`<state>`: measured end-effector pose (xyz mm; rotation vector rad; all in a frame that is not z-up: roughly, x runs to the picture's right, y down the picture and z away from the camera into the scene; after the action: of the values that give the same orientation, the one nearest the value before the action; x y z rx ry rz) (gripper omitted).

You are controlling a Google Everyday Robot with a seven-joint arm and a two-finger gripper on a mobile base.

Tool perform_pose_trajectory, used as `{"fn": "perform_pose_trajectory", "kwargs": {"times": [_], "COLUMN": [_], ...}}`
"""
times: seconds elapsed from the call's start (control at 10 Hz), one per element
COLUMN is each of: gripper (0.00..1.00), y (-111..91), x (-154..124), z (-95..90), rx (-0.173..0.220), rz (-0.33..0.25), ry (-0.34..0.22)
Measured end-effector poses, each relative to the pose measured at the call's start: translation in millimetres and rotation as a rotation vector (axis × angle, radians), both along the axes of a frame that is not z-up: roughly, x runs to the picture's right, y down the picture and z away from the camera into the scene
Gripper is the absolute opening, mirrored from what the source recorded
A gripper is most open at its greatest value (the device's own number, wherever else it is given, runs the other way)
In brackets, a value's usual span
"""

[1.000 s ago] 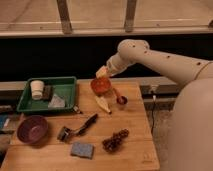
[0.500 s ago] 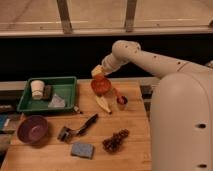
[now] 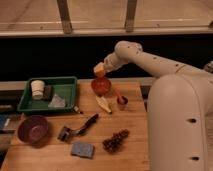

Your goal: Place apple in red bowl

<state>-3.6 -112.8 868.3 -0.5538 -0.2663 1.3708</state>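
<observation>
My gripper (image 3: 99,70) is at the back of the wooden table, just above the far rim of the red bowl (image 3: 101,87). It is shut and empty, its small yellow-orange tip directly over the bowl. The bowl is small, orange-red and glossy, and stands right of the green tray. The arm reaches in from the right and down to the gripper.
A green tray (image 3: 65,84) with a white cup (image 3: 37,89) stands at the back left. A purple bowl (image 3: 33,129) is at the front left. A pale banana piece (image 3: 104,104), a brush (image 3: 80,127), a blue sponge (image 3: 82,149) and dark grapes (image 3: 115,141) lie on the table (image 3: 55,155).
The arm and the robot's body have shifted a little in view. The gripper stays over the red bowl, at nearly the same spot.
</observation>
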Motion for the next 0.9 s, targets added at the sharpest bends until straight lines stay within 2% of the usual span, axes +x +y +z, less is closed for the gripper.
{"fn": "perform_pose_trajectory", "kwargs": {"times": [0.2,0.5,0.9], "gripper": [0.22,0.33,0.74], "y": [0.6,1.2,1.3], "x": [2.4,-5.0,-4.8], "z": [-1.5,-5.4,-5.4], "rx": [-0.010,-0.009,-0.009], "rz": [-0.007,-0.021,-0.021], "ry": [-0.037,-0.052,-0.052]}}
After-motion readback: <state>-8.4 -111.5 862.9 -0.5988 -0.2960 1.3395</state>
